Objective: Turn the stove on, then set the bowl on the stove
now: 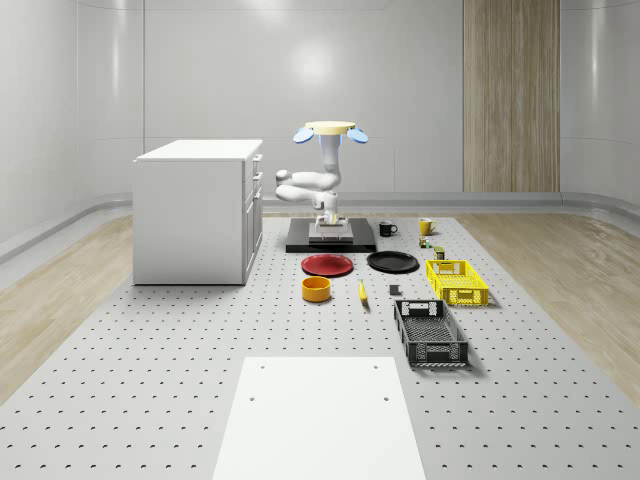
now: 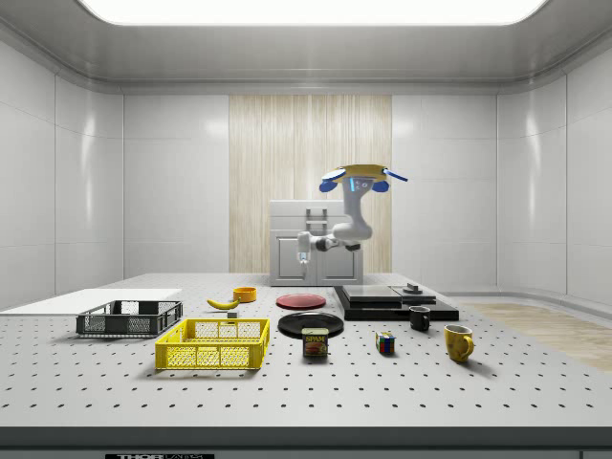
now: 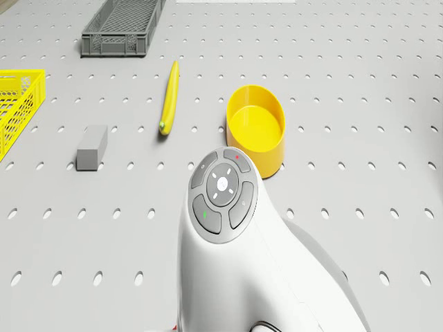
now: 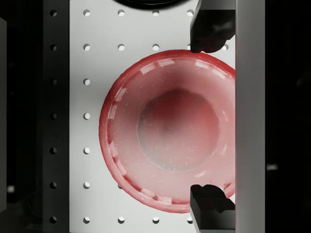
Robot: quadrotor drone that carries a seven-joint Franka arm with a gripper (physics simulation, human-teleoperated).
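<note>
Right now the pincer (image 2: 304, 256) hangs released and empty, fingers (image 4: 211, 29) wide apart and pointing straight down, high over the red plate (image 4: 167, 131). The drone (image 1: 330, 128) hovers above the near edge of the stove (image 1: 330, 240), not resting on anything.

The bowl (image 1: 316, 289) sits upright on the desk (image 1: 150, 350), just beyond the plate on the side away from the stove, a little toward the whole-scene view's left. So the pincer is between the two: stove behind it, bowl ahead and well below. Being round, the bowl has no long axis to line up with; a grip over the rim should work from any bearing. A banana (image 3: 168, 97) lies near the bowl, apart from it.

Whether the stove is on, I cannot tell.

The desk is a flat grey perforated top. A white cabinet (image 1: 198, 210) stands beside the stove, and the room around is open, with pale walls.
</note>
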